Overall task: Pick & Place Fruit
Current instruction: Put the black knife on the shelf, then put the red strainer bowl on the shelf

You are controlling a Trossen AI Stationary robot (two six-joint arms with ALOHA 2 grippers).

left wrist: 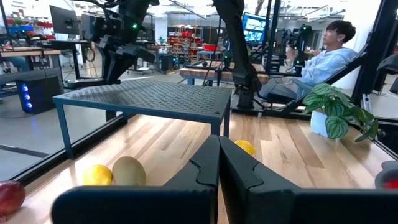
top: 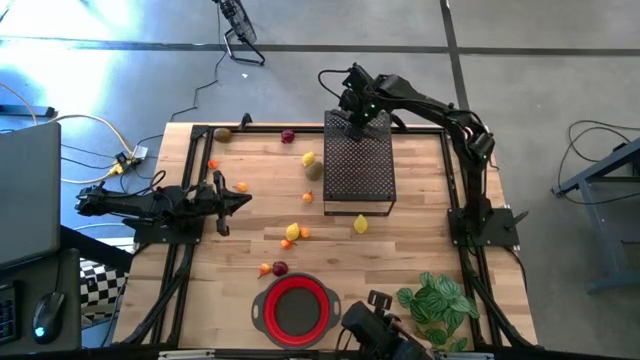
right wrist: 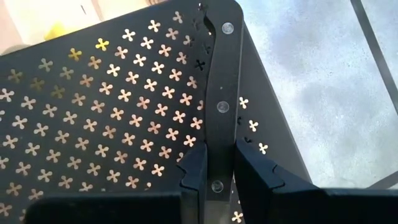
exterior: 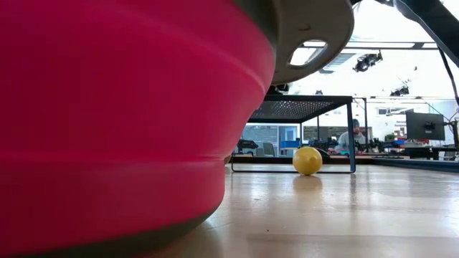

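Fruit (top: pixel 292 232) lying scattered across the wooden table (top: pixel 420 250): a yellow and an orange piece mid-table, a dark red one (top: pixel 280 268) just beyond the red bowl (top: pixel 296 308), a yellow one (top: pixel 361 225) just in front of the black perforated rack (top: pixel 358 170), a yellow and a greenish one at the rack's left side, more along the far left edge. None sitting in the bowl, as far as the high view shows. Left gripper (top: pixel 240 200) hovering at the left side of the table, fingers (left wrist: pixel 249 177) pressed together, holding nothing. Right gripper (top: pixel 358 112) sitting at the rack's far edge, fingers pinching the rack's rim bar (right wrist: pixel 219 99). Green leafy plant (top: pixel 437 302) standing at the near right corner.
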